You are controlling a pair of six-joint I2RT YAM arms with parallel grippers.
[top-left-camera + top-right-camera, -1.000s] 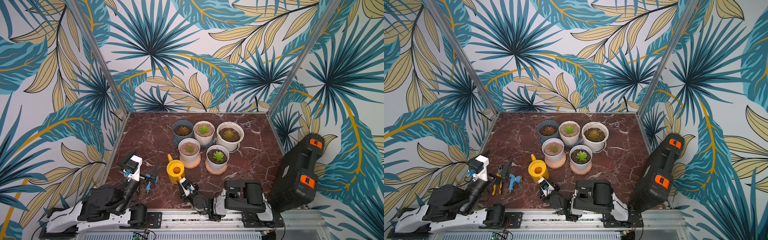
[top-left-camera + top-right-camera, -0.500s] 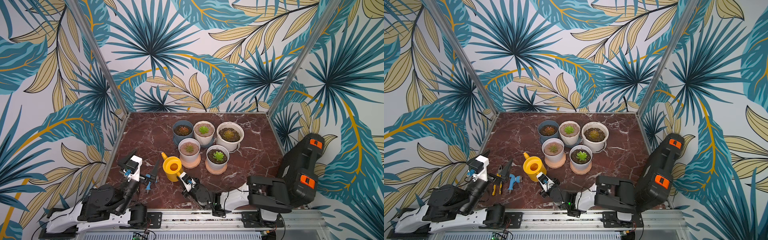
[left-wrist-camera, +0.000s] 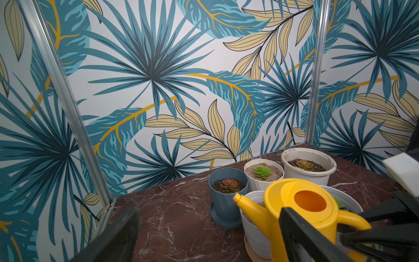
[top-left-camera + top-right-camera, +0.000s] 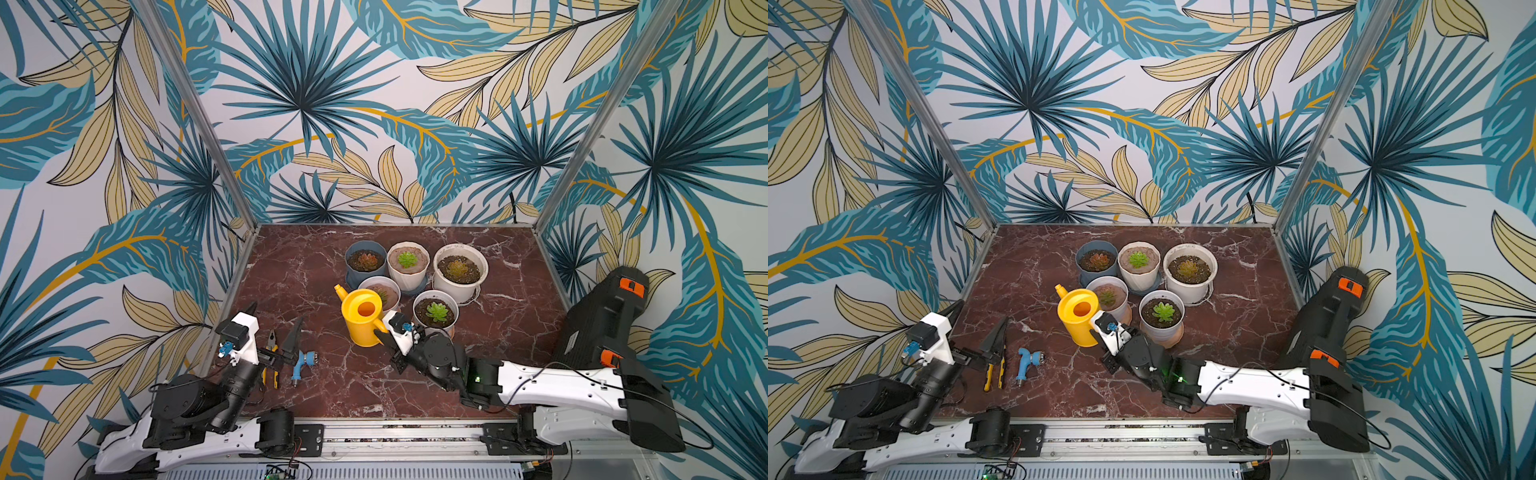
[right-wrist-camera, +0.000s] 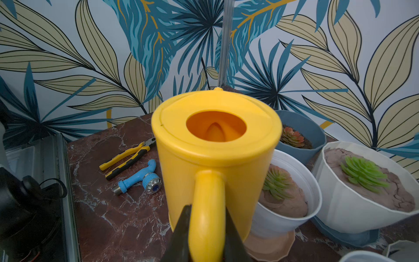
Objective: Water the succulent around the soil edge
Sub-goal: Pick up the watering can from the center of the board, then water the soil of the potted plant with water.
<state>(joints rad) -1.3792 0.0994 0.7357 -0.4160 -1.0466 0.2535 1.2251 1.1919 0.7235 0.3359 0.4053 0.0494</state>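
Right wrist view: right gripper (image 5: pixel 207 217) clamped on watering can (image 5: pixel 215 145) handle (image 5: pixel 207 192); can upright, just beside succulent (image 5: pixel 277 183) in small white pot (image 5: pixel 290 217). Left gripper (image 4: pixel 276 312) wide apart, idle. Risk: smooth handle twisting in the grip on tilting, flooding the plant's centre instead of the rim.

Bright, even, diffuse light casts only soft, faint shadows on the marble counter (image 4: pixel 316 266). Wide-angle distortion bows the aluminium posts (image 4: pixel 199 112). Close to the right wrist lens, the yellow watering can (image 5: pixel 215 147) looks slightly soft.

Yellow-handled pliers (image 5: pixel 136 157) and a blue hose nozzle (image 5: pixel 133 181) lie side by side at the marbled desk's (image 4: pixel 299 266) near left; a black case (image 4: pixel 602 320) leans beyond its right edge.
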